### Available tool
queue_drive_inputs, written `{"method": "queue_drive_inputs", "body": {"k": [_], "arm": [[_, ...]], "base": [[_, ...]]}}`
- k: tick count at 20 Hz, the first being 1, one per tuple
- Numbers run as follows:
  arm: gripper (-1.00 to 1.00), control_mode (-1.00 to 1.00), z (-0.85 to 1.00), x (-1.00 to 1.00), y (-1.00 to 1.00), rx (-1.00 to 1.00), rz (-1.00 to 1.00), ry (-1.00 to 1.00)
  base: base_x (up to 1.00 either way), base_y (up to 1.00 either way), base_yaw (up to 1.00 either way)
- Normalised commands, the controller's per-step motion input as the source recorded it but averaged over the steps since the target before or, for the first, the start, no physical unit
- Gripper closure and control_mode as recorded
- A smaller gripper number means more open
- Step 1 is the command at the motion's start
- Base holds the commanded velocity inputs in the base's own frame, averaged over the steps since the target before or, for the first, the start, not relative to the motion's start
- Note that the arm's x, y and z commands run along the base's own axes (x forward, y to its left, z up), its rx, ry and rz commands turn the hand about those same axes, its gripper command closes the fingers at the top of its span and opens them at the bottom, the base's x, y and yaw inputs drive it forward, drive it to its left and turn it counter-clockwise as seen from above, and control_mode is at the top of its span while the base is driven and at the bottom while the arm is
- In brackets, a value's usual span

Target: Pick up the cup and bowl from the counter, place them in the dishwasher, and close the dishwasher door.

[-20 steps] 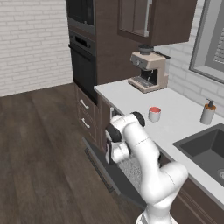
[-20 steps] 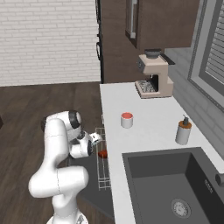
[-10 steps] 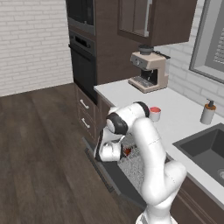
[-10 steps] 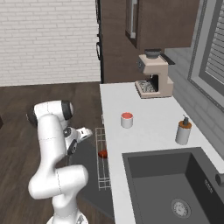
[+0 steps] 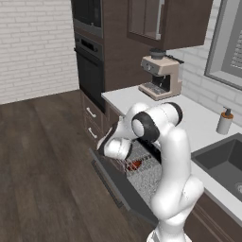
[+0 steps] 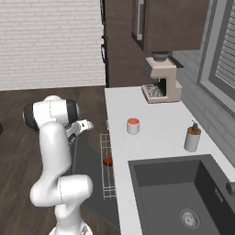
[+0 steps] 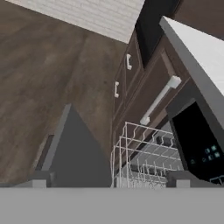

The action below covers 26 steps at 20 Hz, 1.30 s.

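1. We see the gripper point(image 6: 85, 125) with its jaws spread wide and nothing between them, held above the lowered dishwasher door point(image 7: 76, 153).
2. In the hand view, the two finger tips point(image 7: 41, 178) stand far apart at the bottom, one over the door panel and the other over the wire rack point(image 7: 140, 157).
3. We find the dishwasher door lying open and near flat, its dark panel reaching out over the wood floor point(image 5: 42, 156).
4. The rack is pulled out over the door. We note a reddish-brown bowl point(image 6: 107, 161) resting in it; from the left base view it shows among the wires just beside the arm's wrist point(image 5: 134, 164).
5. The dishwasher point(image 7: 197, 140) shows its black control strip just beneath the counter point(image 6: 151, 137) edge.
6. We see the cup point(image 6: 133, 125) upright on the counter, white with a red top, well apart from the gripper.
7. Farther along the counter, a soap dispenser point(image 6: 192, 137) stands beside the dark sink point(image 6: 179, 193).
8. At the far end stands a coffee machine point(image 6: 159, 80), with the black wall oven point(image 5: 89, 66) beyond the drawers.
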Motion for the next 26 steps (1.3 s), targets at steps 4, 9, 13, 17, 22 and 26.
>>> {"method": "queue_drive_inputs", "body": {"k": [4, 9, 13, 17, 22, 26], "arm": [[-1.0, -1.0, 1.0, -0.11, 0.0, 0.11, 0.0, -0.08], [-1.0, -1.0, 1.0, -0.4, -0.04, 0.11, -0.13, -0.21], [-1.0, -1.0, 1.0, -0.31, -0.02, 0.14, -0.23, -0.24], [-1.0, -1.0, 1.0, -0.14, -0.08, 0.15, -0.25, -0.16], [-1.0, -1.0, 1.0, 0.0, -0.12, 0.16, -0.19, -0.08], [-1.0, -1.0, 1.0, -0.11, -0.23, 0.16, -0.19, -0.02]], "base": [[0.0, 0.0, 0.0], [0.0, 0.0, 0.0], [0.0, 0.0, 0.0], [0.0, 0.0, 0.0], [0.0, 0.0, 0.0], [0.0, 0.0, 0.0]]}}
